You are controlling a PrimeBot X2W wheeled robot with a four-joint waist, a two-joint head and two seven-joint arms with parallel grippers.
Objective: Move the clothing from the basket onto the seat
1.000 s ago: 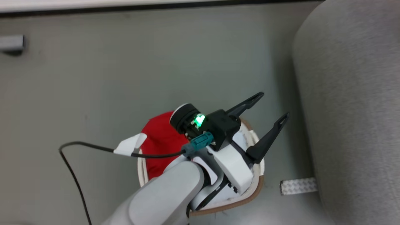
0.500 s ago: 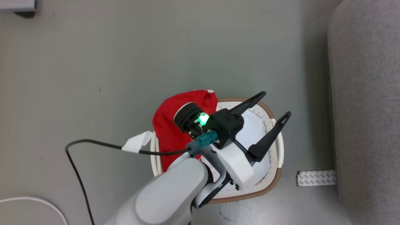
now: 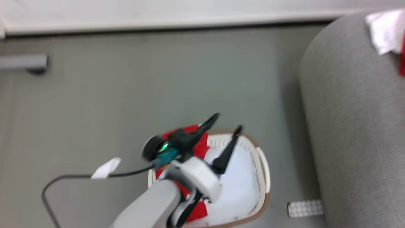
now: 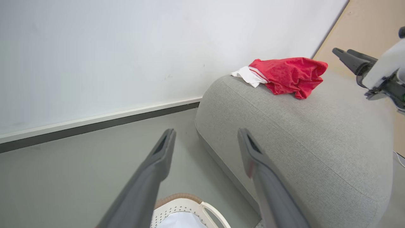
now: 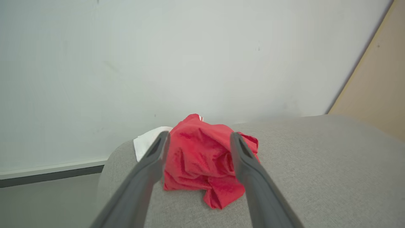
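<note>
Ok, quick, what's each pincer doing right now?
Left pincer: open, holding nothing.
Right pincer: open, holding nothing; the red garment lies loose on the sofa.

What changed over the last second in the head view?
The head camera swung, so most of the shift is its own. The left gripper appears lower, toward the basket, jaws open and empty as before. Red clothing remains in the basket's left side. On the sofa a garment came into view.
</note>
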